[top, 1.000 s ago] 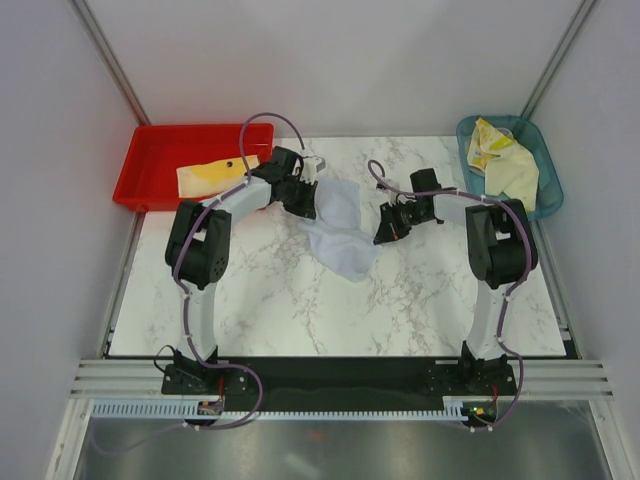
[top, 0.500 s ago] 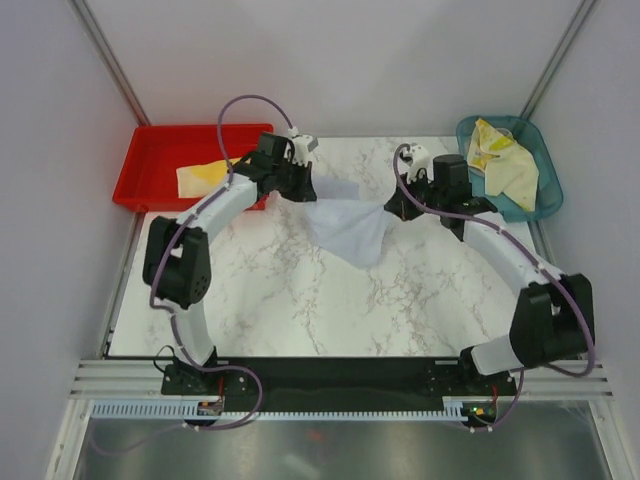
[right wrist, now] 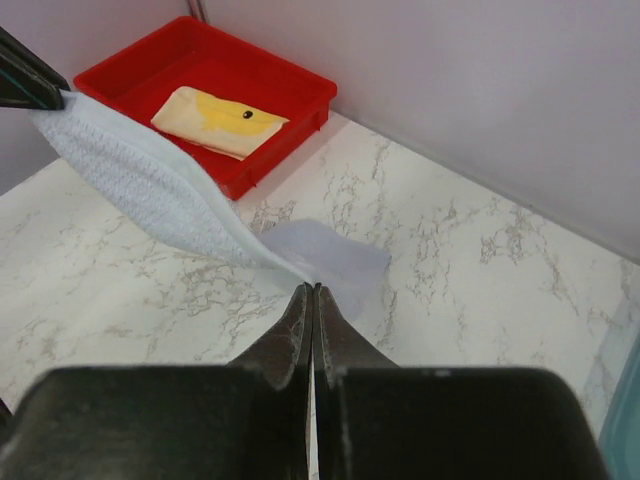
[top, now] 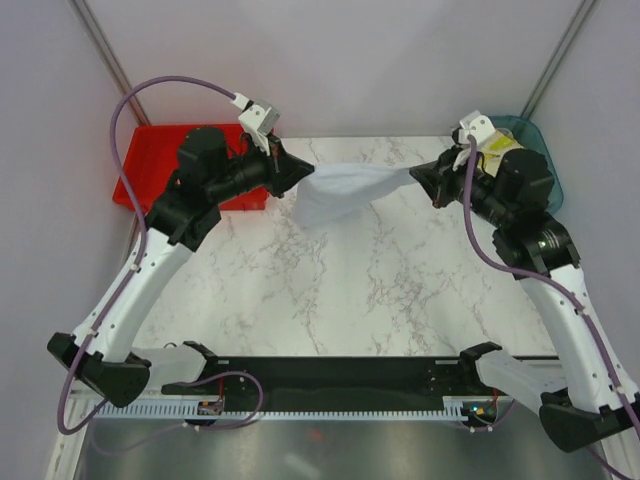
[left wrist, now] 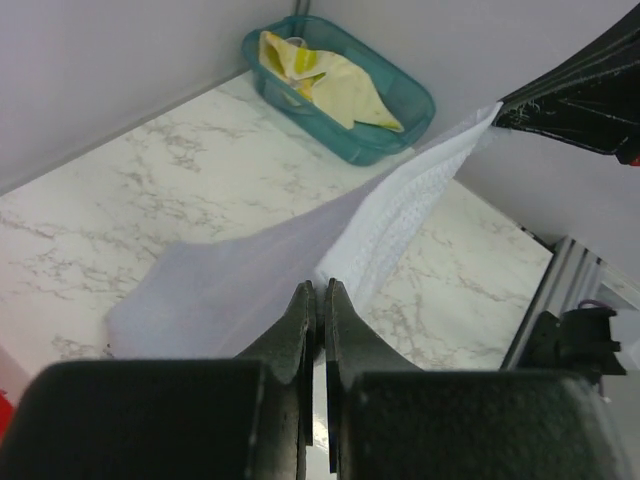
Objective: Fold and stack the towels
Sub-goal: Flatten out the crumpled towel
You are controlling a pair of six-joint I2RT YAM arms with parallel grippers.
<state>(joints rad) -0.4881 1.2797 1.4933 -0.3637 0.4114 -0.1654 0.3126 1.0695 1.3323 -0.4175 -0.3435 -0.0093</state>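
Note:
A pale lavender-blue towel hangs stretched in the air between both arms above the far part of the marble table. My left gripper is shut on its left corner, and the cloth spreads out from the closed tips. My right gripper is shut on the opposite corner, with the cloth running away from its tips. A folded cream-yellow towel lies in the red tray. More yellow towels sit crumpled in the teal basket.
The red tray stands at the back left, partly behind the left arm. The teal basket sits at the back right behind the right arm. Grey walls close the back and sides.
Both arms have risen and drawn apart, lifting the lavender towel off the table and stretching it out. The right gripper closed on its corner.

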